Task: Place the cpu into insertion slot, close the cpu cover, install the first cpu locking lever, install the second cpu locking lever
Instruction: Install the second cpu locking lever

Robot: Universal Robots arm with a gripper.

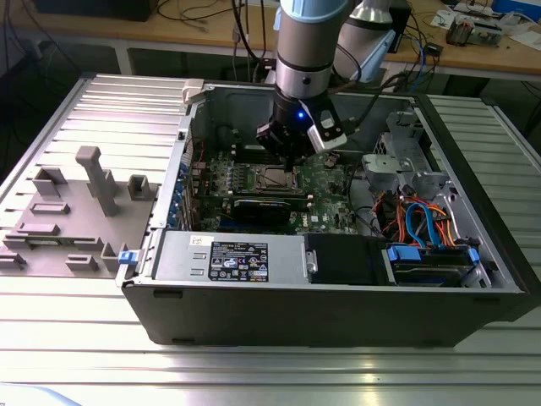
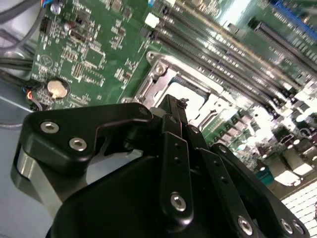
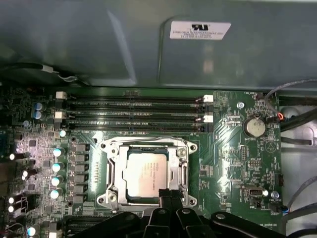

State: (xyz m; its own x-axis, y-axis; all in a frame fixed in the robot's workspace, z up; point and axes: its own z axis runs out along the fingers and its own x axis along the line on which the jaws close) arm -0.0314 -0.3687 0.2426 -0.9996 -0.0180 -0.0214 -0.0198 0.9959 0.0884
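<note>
Small flat square silver-grey cpu (image 3: 146, 174) lies flat, face up, in square dark insertion slot with silver rim (image 3: 113, 171), no long side. Thin silver metal cpu cover (image 3: 181, 171) shut flat around it. Black gripper (image 3: 168, 194) right above slot edge, fingers pressed together, holding nothing. Slot's near edge hidden behind fingers. Green circuit board (image 3: 233, 163) sits inside open grey computer case (image 1: 338, 304) on ribbed metal table (image 1: 254, 364).

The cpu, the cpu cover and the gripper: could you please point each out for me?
cpu (image 3: 146, 173): first wrist view, middle of its silver-grey top.
cpu cover (image 3: 116, 171): first wrist view, one side bar of the frame.
gripper (image 3: 168, 194): first wrist view, between its fingertips.
</note>
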